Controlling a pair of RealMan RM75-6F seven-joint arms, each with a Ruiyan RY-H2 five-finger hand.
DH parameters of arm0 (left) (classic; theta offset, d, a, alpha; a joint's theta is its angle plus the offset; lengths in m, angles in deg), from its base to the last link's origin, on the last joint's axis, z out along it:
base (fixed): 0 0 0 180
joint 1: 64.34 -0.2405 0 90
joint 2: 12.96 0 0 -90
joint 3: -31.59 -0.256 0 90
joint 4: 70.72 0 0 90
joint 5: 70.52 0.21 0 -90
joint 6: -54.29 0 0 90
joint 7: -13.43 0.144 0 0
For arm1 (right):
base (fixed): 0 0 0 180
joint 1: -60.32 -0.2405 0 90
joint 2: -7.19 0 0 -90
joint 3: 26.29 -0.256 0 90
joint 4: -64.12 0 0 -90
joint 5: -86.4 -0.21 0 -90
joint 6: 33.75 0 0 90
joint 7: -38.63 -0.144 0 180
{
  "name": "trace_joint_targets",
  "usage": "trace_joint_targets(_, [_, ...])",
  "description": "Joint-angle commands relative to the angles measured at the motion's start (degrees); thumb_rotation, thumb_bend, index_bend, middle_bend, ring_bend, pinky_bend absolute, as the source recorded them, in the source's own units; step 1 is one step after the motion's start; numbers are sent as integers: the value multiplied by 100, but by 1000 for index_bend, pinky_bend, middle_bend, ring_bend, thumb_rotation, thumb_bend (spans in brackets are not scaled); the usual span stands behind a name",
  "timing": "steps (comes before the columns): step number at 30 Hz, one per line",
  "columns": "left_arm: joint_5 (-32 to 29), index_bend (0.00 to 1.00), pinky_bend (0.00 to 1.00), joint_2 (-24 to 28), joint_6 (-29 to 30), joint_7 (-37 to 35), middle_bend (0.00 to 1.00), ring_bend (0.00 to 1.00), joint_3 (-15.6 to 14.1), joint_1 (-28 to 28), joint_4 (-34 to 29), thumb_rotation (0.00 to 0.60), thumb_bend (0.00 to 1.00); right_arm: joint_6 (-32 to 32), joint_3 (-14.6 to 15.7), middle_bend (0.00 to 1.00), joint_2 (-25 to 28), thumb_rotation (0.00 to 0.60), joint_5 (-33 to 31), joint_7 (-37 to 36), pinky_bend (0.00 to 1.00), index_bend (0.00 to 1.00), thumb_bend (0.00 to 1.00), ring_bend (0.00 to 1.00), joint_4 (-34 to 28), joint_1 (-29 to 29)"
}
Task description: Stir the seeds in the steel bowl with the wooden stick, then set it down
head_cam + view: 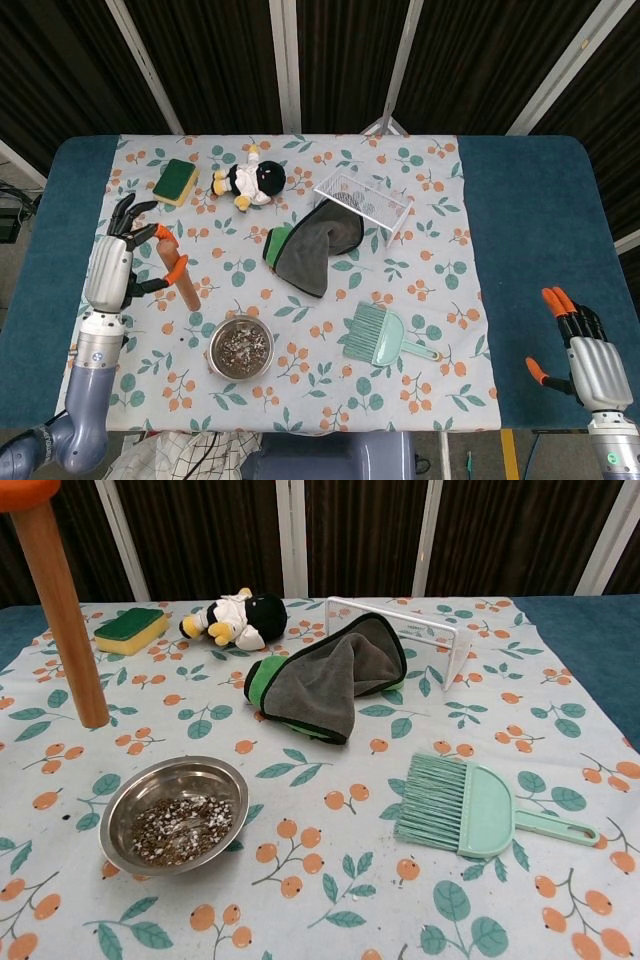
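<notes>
Chest view cuts off the left hand: only an orange fingertip at the top-left corner and the wooden stick [62, 615] slanting down, its lower end near the cloth, contact unclear. Head view shows more: left hand [125, 255] grips the wooden stick [178, 270] between thumb and fingers, other fingers spread above. Right hand [585, 345] appears only in head view, at the near right over bare blue table [540, 250], fingers apart, holding nothing; its wrist is cut by the frame edge.

Nearest: steel bowl [173, 813] with seeds [182, 829] inside, sitting on the patterned tablecloth [330, 880], near but apart from the stick tip. Checked fabric [175, 455] at the bottom edge of head view, partly cropped, identity unclear. Mint dust brush right of the bowl.

Mid: grey cloth with green trim [325, 680], draped partly over the white wire-mesh stand [420, 630], hiding its left part.

Far: plush doll [238, 618], face turned away; yellow-green sponge [130, 628] left of it. No readable writing or labels anywhere.
</notes>
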Motion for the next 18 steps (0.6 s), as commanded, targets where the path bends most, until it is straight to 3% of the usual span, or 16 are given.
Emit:
trace_joint_targets(1, [118, 635, 0, -181, 27, -86, 715, 180, -52, 35, -26, 600, 790, -11, 8, 0, -8, 600, 12, 4, 0, 0, 318, 0, 5, 9])
trace_joint_targets(6, [218, 635, 0, -416, -20, -54, 715, 180, -101, 113, -8, 600, 790, -4, -8, 0, -6, 600, 2, 10, 0, 0, 317, 0, -1, 0])
trace_joint_targets(18, [975, 635, 0, -964, 94, -167, 716, 181, -592, 127, 426, 600, 790, -8, 4, 0, -18, 600, 22, -2, 0, 0, 317, 0, 20, 13])
